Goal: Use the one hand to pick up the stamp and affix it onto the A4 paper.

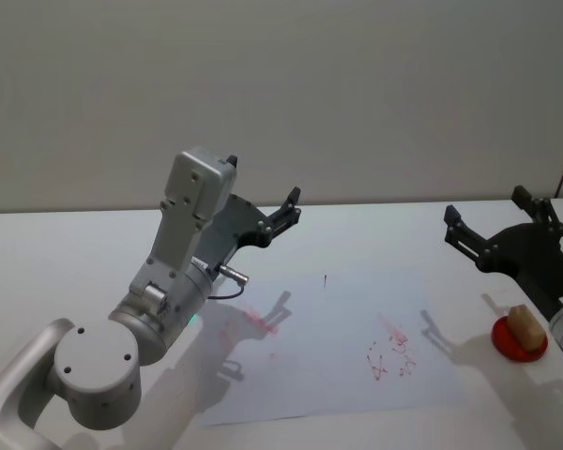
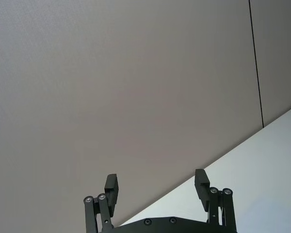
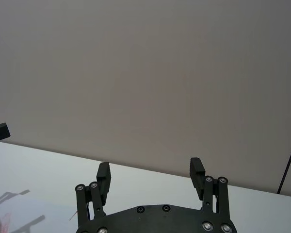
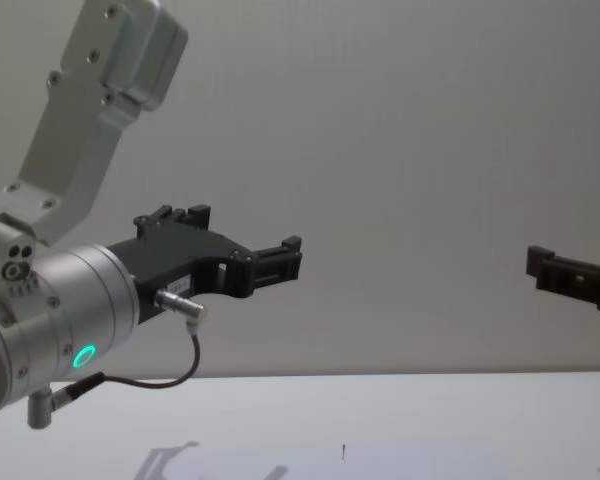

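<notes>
Wood-coloured, light-brown block stamp [image 1: 520,323] rests on a round red pad [image 1: 503,340], just right of the red-marked white A4 paper [image 1: 324,370], near my slender black right gripper [image 1: 485,206]. Left wrist: black left gripper [image 2: 155,179] idle, spread wide. Right wrist: fingers [image 3: 103,171] wide apart. Chest: both grippers raised. My judgement: pull back, descend squarely, straddle the block.

Head downward, chest level, wrists wallward
</notes>
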Controlling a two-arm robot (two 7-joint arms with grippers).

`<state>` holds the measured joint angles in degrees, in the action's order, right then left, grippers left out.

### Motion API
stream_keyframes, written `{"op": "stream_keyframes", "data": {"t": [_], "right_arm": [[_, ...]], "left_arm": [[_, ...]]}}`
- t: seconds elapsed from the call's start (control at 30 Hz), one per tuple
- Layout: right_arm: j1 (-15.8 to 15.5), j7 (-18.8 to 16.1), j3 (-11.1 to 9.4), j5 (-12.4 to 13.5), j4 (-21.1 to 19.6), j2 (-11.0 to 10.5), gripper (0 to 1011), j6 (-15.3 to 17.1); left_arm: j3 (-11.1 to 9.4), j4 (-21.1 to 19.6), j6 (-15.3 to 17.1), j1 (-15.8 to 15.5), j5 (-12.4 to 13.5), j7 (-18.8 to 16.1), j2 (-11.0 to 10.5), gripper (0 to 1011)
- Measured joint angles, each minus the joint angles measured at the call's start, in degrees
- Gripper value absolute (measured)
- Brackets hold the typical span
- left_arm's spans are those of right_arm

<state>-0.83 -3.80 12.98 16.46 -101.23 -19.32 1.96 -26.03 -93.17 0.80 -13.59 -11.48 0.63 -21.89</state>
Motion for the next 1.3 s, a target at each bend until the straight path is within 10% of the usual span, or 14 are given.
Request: {"op": "stream_keyframes", "data": {"t": [1.3], "right_arm": [[-0.01, -0.03, -0.04, 0.0, 0.01, -0.01, 1001, -0.01]], "left_arm": [[0.0, 0.0, 0.0, 0.0, 0.0, 0.0, 0.0, 1001]]}}
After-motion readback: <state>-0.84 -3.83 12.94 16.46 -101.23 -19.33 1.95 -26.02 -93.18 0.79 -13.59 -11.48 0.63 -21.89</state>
